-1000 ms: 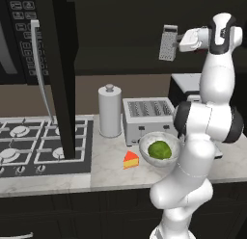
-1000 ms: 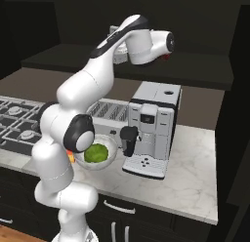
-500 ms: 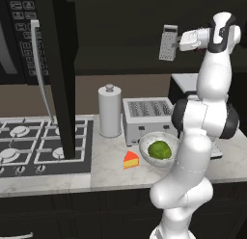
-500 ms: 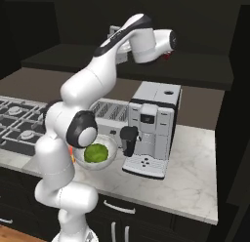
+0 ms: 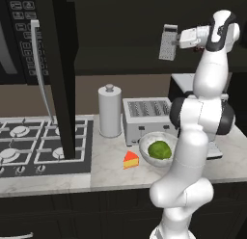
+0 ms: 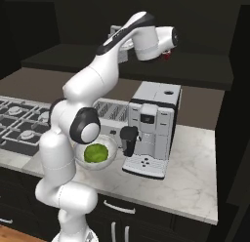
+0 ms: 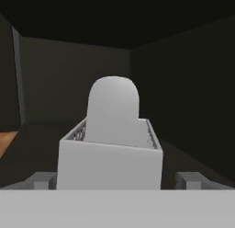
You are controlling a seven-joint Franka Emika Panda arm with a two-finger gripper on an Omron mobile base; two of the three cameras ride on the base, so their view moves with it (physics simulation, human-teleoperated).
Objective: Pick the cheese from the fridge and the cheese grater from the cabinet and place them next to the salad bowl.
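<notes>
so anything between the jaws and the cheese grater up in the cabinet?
Nothing visible. In the hand view the cheese grater sits directly ahead, between the open gripper fingertips, jaws spread to either side.

A rendered home kitchen, dark cabinetry over a pale marble counter.

You're looking at a gas stove (image 5: 29, 146) with light grey grates set into the marble counter (image 6: 195, 172), a silver toaster (image 5: 147, 118) and a white canister (image 5: 110, 110) standing behind it, and a coffee machine (image 6: 151, 129) further along. A salad bowl (image 5: 157, 147) with a green leafy ball sits on the counter with a cheese (image 5: 130, 159) wedge just beside it. Dark upper cabinets and drawers with silver handles surround it all.
</notes>
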